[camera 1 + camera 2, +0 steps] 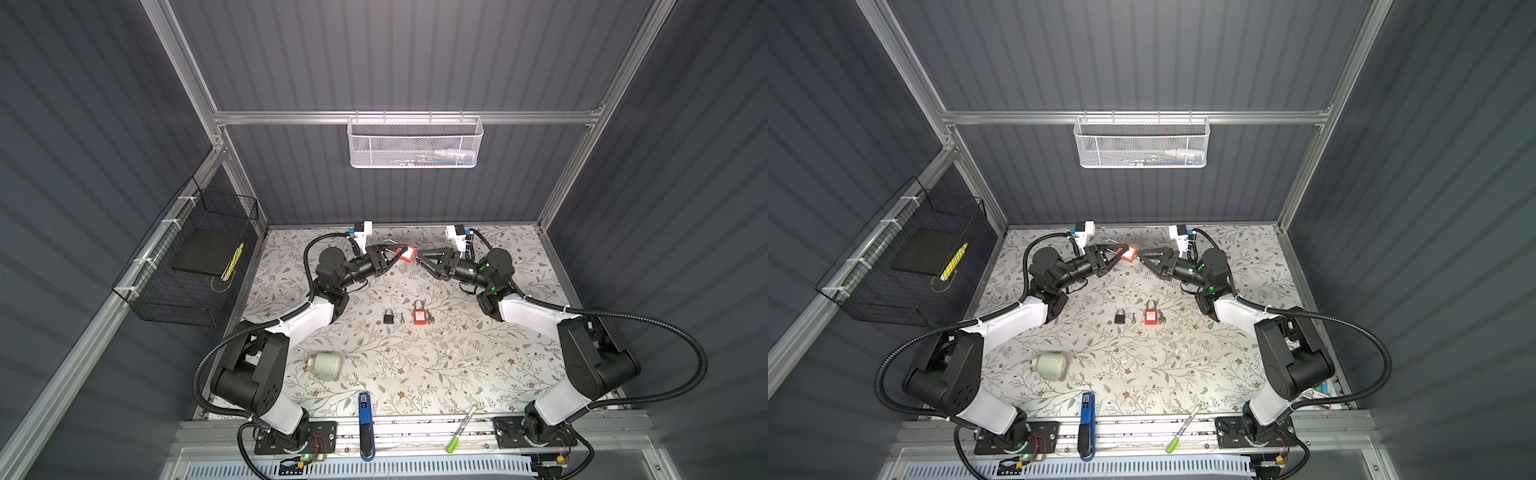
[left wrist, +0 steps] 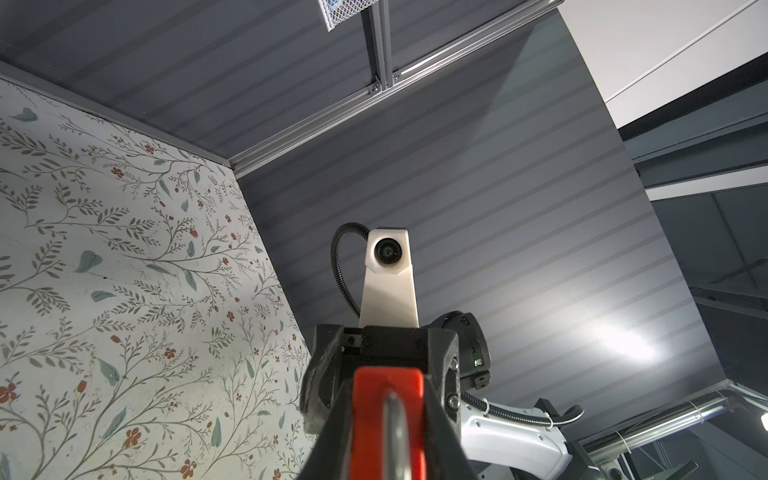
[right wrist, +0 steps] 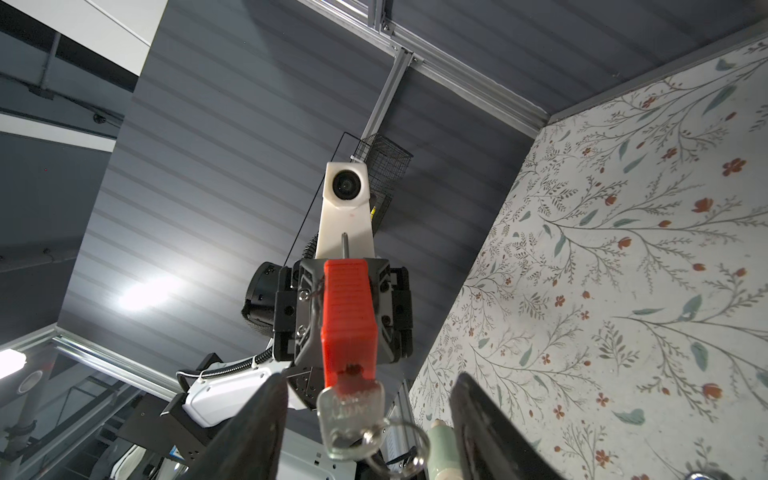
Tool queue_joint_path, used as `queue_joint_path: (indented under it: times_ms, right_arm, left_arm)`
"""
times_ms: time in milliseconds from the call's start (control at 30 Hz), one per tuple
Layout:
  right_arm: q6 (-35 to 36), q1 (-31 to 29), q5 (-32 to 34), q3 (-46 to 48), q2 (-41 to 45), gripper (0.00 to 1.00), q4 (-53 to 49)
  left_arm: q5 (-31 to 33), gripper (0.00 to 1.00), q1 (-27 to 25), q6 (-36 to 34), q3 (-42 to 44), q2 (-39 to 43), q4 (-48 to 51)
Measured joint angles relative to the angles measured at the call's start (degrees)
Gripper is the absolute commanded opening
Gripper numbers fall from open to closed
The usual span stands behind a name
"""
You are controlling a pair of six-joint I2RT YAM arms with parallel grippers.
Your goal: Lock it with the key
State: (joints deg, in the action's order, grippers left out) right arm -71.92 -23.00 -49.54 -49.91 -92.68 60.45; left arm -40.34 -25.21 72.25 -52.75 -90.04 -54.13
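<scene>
While our two arms are pointing toward each other over the far middle of the bench (image 1: 457, 374), at the upper centre of both top views, our left pincer (image 1: 397, 252) is pinching a red padlock (image 1: 408, 254) by its body. Our right pincer (image 1: 419, 258) is standing spread just beside the padlock's free end. Through the right wrist view we are seeing the key (image 3: 350, 409) sitting in that end, its ring dangling, with the pincer's fingers (image 3: 249, 428) flanking the key and not touching it.

Left gripper (image 1: 398, 252) clamped, right gripper (image 1: 419, 257) spread
</scene>
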Motion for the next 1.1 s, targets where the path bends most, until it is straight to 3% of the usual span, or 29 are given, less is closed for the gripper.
queue_joint_path:
  times_ms: [267, 567, 833, 1100]
  right_arm:
    - [0.2, 0.0, 0.0, 0.5, 0.1, 0.67, 0.3]
    - [6.7, -0.4, 0.5, 3.5, 0.6, 0.68, -7.5]
    - [15.5, -0.4, 1.4, 3.6, 6.6, 0.69, -20.0]
    - [21.2, 1.4, 1.5, 3.8, 13.9, 0.69, -24.3]
  left_arm:
    - [0.0, 0.00, 0.0, 0.0, 0.0, 0.0, 0.0]
    - [0.0, 0.00, 0.0, -0.2, 0.2, -0.2, 1.9]
    - [0.0, 0.00, 0.0, -0.2, 0.4, -0.3, 1.5]
    - [0.0, 0.00, 0.0, -0.2, 0.4, -0.2, 1.4]
